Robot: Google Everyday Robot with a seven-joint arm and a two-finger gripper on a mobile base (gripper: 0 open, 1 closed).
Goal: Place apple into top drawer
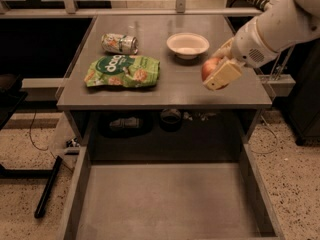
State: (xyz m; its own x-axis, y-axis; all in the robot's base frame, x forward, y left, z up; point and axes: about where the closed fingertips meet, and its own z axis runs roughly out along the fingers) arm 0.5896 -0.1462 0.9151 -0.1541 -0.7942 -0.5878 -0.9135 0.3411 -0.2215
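My gripper (216, 73) is shut on the red apple (209, 67), holding it just above the front right part of the grey tabletop (170, 86). Its cream fingers (224, 74) cover most of the apple, so only the left side shows. The white arm reaches in from the upper right. The top drawer (167, 201) is pulled out wide open below the table's front edge, with a flat grey bottom and low side walls. The apple is above and to the right of the drawer's back edge.
A white bowl (187, 44) stands behind the gripper. A green chip bag (122, 70) lies at the left of the tabletop and a tipped can (119, 43) behind it. Dark objects sit on the shelf (150, 124) under the tabletop. A black pole (47, 186) lies on the floor at the left.
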